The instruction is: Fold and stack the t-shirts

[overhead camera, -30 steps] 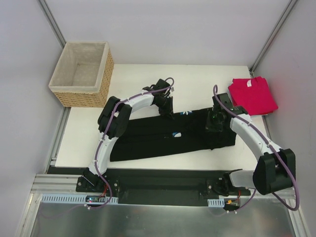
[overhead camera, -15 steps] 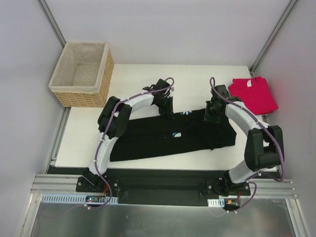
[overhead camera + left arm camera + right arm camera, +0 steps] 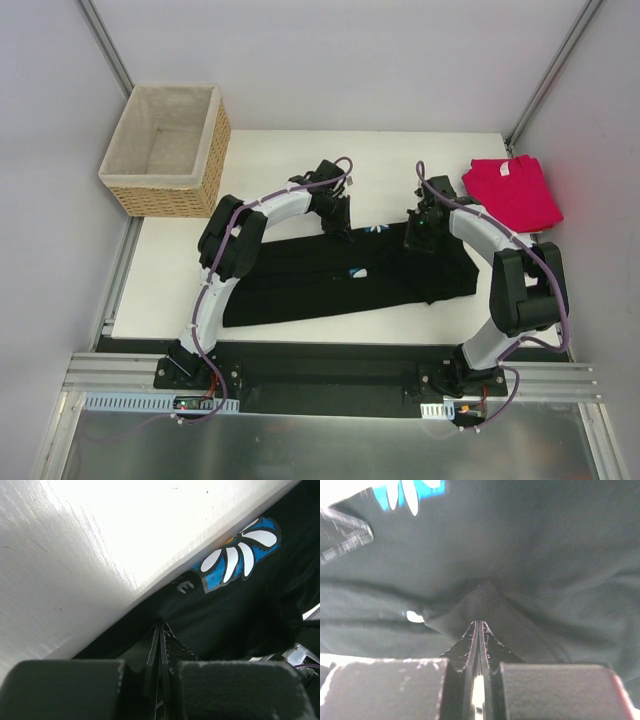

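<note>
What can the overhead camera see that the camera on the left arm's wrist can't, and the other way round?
Only overhead: the wicker basket, the red t-shirt at the far right corner of the table, and the black t-shirt spread at full length. Only the left wrist: the left fingers, close up, pinched shut on a fold of the black cloth's edge. Both: the black t-shirt, its daisy print and the white table.
</note>
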You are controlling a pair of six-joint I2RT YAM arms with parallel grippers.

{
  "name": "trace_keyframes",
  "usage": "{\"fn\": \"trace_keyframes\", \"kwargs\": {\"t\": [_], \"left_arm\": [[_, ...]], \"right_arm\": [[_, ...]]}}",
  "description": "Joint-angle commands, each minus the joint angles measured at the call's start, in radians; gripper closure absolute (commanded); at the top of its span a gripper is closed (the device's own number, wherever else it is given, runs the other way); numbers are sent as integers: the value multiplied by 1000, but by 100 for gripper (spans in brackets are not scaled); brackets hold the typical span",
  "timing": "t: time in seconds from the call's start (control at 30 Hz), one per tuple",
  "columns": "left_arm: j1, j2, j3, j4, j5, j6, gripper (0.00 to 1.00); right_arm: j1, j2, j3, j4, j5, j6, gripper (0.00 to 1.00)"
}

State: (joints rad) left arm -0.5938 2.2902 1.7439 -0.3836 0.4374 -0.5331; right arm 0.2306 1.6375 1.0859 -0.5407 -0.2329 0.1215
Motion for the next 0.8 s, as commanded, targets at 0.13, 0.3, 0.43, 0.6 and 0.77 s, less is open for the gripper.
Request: {"fn": "trace_keyframes", "kwargs": {"t": [0.13, 0.3, 0.43, 0.6, 0.77], "left_arm": [[31, 23, -3, -55, -63, 22, 100], [42, 15, -17, -57, -66, 22, 100], [43, 14, -15, -55, -65, 21, 100], [43, 11, -14, -55, -60, 25, 100], [43, -3, -23, -58, -66, 33, 100]], "right_arm": [[93, -99, -164, -159, -94, 24, 98], [163, -208, -260, -192, -88, 72, 99], [242, -344, -285, -257, -19, 125, 98], [292, -531, -221, -398, 225, 196, 97], [149, -450, -161, -328, 256, 84, 97]]}}
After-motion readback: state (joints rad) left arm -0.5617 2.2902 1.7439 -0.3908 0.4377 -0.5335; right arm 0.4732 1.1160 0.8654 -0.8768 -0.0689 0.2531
